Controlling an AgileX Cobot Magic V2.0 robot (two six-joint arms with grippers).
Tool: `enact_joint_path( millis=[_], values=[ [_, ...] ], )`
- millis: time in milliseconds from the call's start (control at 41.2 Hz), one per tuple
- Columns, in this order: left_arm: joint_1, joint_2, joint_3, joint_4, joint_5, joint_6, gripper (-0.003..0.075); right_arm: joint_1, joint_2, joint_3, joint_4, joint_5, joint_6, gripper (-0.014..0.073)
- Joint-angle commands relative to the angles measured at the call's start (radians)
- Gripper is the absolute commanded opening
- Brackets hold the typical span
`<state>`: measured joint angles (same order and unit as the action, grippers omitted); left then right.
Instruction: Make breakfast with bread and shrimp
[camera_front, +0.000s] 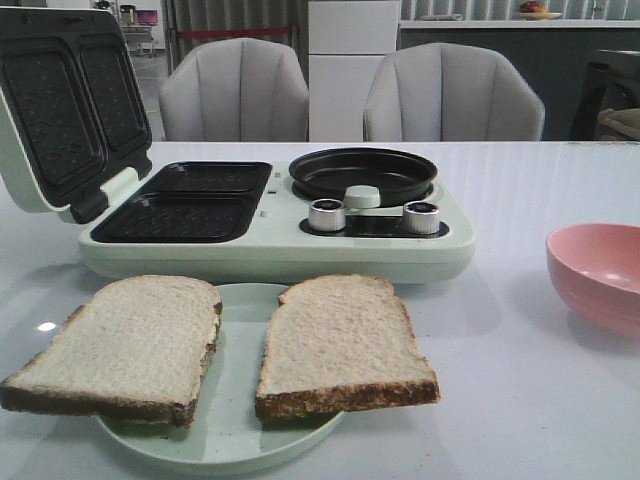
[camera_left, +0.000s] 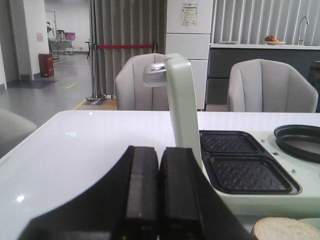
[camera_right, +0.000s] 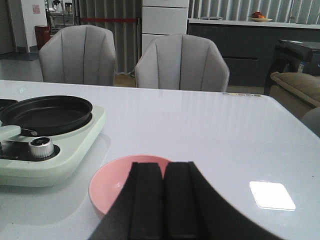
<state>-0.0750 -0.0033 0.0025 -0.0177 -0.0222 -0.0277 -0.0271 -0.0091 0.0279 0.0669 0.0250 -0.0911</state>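
Across the glossy white worktop (camera_front: 520, 400) I am seeing two grey chairs (camera_front: 236, 90) facing me, a breakfast maker (camera_front: 270, 215) lying open and a pink bowl (camera_front: 598, 275) sitting at the right. Both bread slices (camera_front: 342, 345), pale with dark crusts, are lying side by side on a pale green plate (camera_front: 235, 420) nearest me. My left end effector (camera_left: 159, 187) and right end effector (camera_right: 163, 200) are both hovering clenched and empty; I am not spotting any shrimp.

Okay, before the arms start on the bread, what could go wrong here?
1. Both bread slices overhang the small green plate; the left slice sticks out far past the rim, so a grab at its edge might tip or drag it off.
2. The open lid stands upright beside the sandwich trays, where the left gripper could bump it.
3. No shrimp is visible; the pink bowl sits nearest the right gripper, its contents unseen.
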Motion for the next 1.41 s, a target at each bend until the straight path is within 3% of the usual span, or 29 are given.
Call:
enact_joint_path(
  millis=[0,218,364,607,873,1140,1383],
  values=[
    [-0.001,-0.021,0.006,-0.006,-0.134,-0.001,0.0101,0.001,-0.023,-0.017,0.001,-0.103,-0.005,0.0047],
    [-0.001,-0.021,0.005,-0.008,-0.174,-0.001,0.0101,0.001,-0.023,-0.025,0.005,-0.122,-0.005,0.0047],
    [-0.001,-0.021,-0.042,-0.013,-0.200,-0.001,0.0101,0.001,-0.023,-0.112,0.065,-0.086,-0.005,0.0047],
    [-0.001,0.022,-0.345,-0.011,0.071,-0.001,0.0101,0.001,0.028,-0.363,0.070,0.130,-0.005,0.0047],
    [-0.001,0.200,-0.637,-0.009,0.334,-0.001,0.0101,0.001,0.252,-0.585,0.070,0.336,-0.005,0.0047],
    [-0.001,0.335,-0.634,-0.009,0.460,-0.001,0.0101,0.001,0.418,-0.584,0.070,0.473,-0.005,0.0047],
    [-0.001,0.411,-0.567,-0.018,0.484,-0.001,0.0101,0.001,0.511,-0.581,0.070,0.532,-0.005,0.0047]
  ],
)
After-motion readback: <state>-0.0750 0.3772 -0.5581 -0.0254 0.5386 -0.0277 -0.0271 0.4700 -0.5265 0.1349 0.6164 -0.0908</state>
